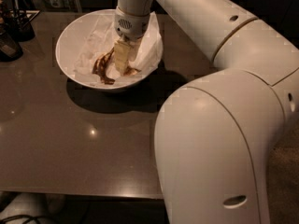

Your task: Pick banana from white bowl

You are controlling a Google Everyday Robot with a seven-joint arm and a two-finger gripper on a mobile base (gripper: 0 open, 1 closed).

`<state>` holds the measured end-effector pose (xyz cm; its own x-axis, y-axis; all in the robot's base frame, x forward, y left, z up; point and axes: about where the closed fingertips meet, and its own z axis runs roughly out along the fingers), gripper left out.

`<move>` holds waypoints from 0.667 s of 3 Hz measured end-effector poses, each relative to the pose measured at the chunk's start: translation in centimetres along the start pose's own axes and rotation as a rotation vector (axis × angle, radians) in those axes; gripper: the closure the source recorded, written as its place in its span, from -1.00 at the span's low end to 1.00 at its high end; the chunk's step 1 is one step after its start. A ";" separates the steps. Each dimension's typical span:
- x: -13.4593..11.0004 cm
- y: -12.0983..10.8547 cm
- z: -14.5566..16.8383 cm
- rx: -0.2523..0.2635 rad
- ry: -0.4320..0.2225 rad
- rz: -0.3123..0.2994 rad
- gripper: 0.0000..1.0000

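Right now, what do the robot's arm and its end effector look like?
The arm is glossy off-white, made of thick rounded segments with small dark oval holes and thin seams. The end effector, down inside the white bowl, is a pale cylinder with a round perforated grille and a cream lower part. No cables show on the arm.

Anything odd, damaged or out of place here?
The banana in the white bowl is badly browned and lies on crumpled white paper. The gripper is down inside the bowl beside it. Nothing else stands out.
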<state>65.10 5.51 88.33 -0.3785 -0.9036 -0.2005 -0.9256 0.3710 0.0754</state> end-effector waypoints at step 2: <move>-0.1 0.0 1.0 -0.021 0.020 0.031 -0.14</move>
<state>65.08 5.79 87.36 -0.4071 -0.8959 -0.1778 -0.9132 0.3947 0.1017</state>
